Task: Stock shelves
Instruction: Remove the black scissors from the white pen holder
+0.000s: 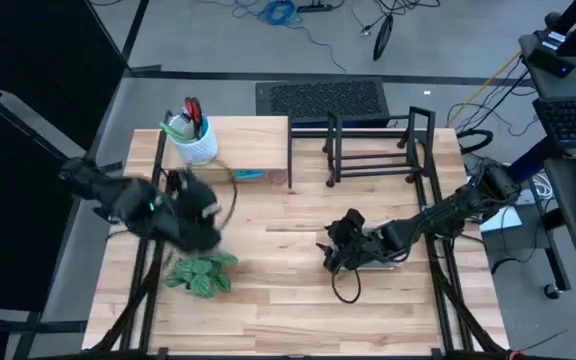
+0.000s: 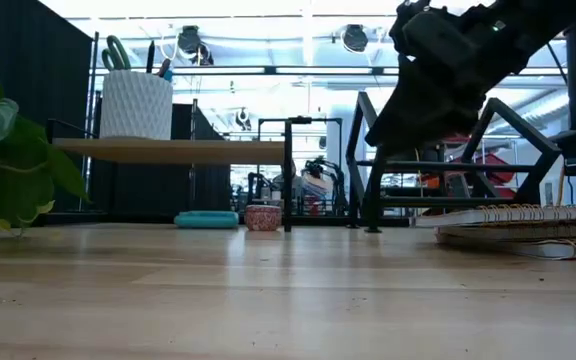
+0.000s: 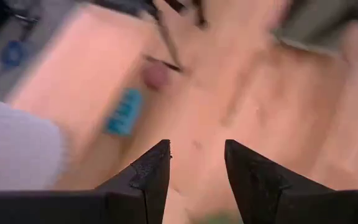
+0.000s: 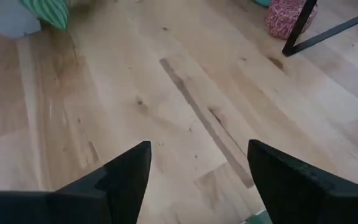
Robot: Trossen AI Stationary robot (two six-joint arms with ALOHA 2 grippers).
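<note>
The pale-wood shelf (image 1: 243, 140) stands at the table's far left and carries a white cup (image 1: 194, 143) of pens and scissors. The black wire rack (image 1: 373, 148) stands to its right. My left gripper (image 3: 197, 155) is open in front of the shelf, above the table (image 1: 203, 215), with nothing between its fingers. A green plant (image 1: 200, 272) lies just nearer than it. My right gripper (image 4: 197, 155) is open over bare table at mid-table (image 1: 340, 250). Spiral notebooks (image 2: 528, 225) lie on the table by that arm.
A teal object (image 2: 206, 219) and a small pink cup (image 2: 263, 217) sit on the table under the wooden shelf's right end. The shelf's leg (image 4: 328, 31) stands beside the pink cup. Bare tabletop (image 1: 288, 310) lies toward the near edge.
</note>
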